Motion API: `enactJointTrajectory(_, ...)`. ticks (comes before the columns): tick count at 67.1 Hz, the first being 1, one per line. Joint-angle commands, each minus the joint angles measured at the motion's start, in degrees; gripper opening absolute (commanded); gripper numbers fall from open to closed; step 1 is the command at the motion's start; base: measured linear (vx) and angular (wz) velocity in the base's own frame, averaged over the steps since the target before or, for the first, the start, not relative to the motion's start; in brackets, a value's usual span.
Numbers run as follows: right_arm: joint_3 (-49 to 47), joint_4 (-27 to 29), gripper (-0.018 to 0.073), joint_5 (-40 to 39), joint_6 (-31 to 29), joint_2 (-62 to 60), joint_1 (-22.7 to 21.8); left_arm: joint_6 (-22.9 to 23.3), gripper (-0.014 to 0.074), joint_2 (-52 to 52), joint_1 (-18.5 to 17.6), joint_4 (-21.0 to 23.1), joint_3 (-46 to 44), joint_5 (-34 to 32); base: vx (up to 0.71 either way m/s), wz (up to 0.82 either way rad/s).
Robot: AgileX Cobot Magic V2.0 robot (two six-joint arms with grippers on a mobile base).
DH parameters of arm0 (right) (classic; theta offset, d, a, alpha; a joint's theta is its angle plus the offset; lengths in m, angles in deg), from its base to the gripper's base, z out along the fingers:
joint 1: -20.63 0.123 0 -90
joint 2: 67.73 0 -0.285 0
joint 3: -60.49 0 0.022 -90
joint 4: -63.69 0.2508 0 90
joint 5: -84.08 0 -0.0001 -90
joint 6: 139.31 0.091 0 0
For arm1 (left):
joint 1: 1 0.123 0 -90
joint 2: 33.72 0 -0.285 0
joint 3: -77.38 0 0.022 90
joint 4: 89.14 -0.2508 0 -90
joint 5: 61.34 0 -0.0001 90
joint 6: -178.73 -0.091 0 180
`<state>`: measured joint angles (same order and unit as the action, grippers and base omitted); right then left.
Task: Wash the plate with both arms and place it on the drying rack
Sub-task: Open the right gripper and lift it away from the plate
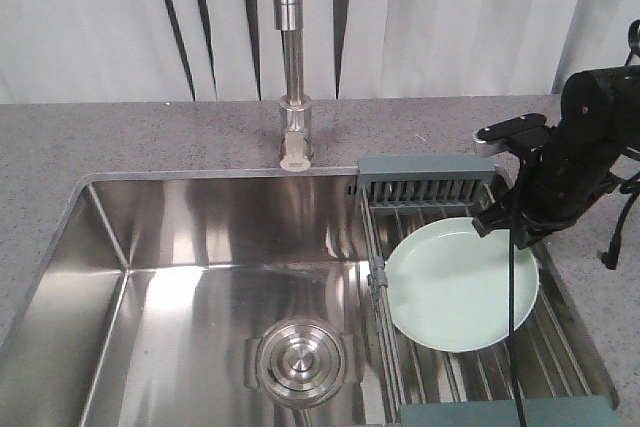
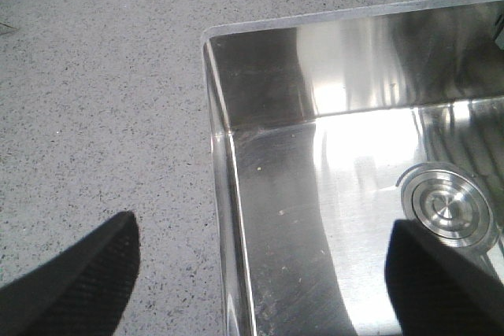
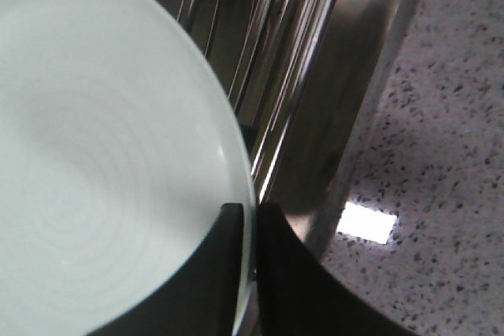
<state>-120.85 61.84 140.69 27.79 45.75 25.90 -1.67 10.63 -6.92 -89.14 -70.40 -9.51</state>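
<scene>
The pale mint-green plate [image 1: 460, 282] lies over the steel rods of the drying rack [image 1: 565, 342], which spans the right end of the sink. At the plate's far right rim, my right gripper [image 1: 502, 219] is shut on the plate, one finger inside and one outside the rim. In the right wrist view the plate [image 3: 102, 155] fills the left side, its edge pinched in the right gripper [image 3: 250, 212], with rack rods [image 3: 272, 76] behind. My left gripper [image 2: 264, 226] is open and holds nothing, hovering over the sink's left wall. It does not show in the front view.
The steel sink [image 1: 200, 237] has a round drain [image 1: 300, 359] in its floor, also seen as the drain [image 2: 445, 206] from the left wrist. A tall faucet [image 1: 290, 67] stands behind the basin. Speckled grey countertop [image 1: 150, 137] surrounds it. A grey-blue slotted end piece [image 1: 425, 179] closes the rack's far side.
</scene>
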Motion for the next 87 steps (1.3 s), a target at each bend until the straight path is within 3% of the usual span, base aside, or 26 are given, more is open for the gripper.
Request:
enactJointTrajectory(1, -1.5, -0.5, 0.0139, -1.0, 0.6, -2.7, -0.3, 0.4, 0.0584, 0.0, -0.2, 0.0, -1.2, -4.0, 0.00, 0.00)
enactJointTrajectory(17, -1.5, 0.2, 0.0314, -3.1, 2.3, -8.1, -0.2, 0.4, 0.0584, 0.0, -0.2, 0.0, -1.2, -4.0, 0.00, 0.00)
enactJointTrajectory(23, 0.1, 0.7, 0.0322, -5.4, 2.4, -12.8, -0.2, 0.4, 0.0584, 0.0, -0.2, 0.0, -1.2, -4.0, 0.00, 0.00)
enactJointTrajectory(43, 18.1, 1.0, 0.0319, -17.5, 5.3, -35.4, -0.2, 0.4, 0.0584, 0.0, -0.2, 0.0, -1.2, -4.0, 0.00, 0.00)
enactJointTrajectory(63, 29.7, 3.7, 0.0319, -15.2, 6.9, -56.7, -0.2, 0.4, 0.0584, 0.0, -0.2, 0.0, -1.2, -4.0, 0.00, 0.00)
enactJointTrajectory(87, 31.8, 5.7, 0.0319, -6.6, 6.9, -74.1, -0.2, 0.4, 0.0584, 0.0, -0.2, 0.0, -1.2, -4.0, 0.00, 0.00)
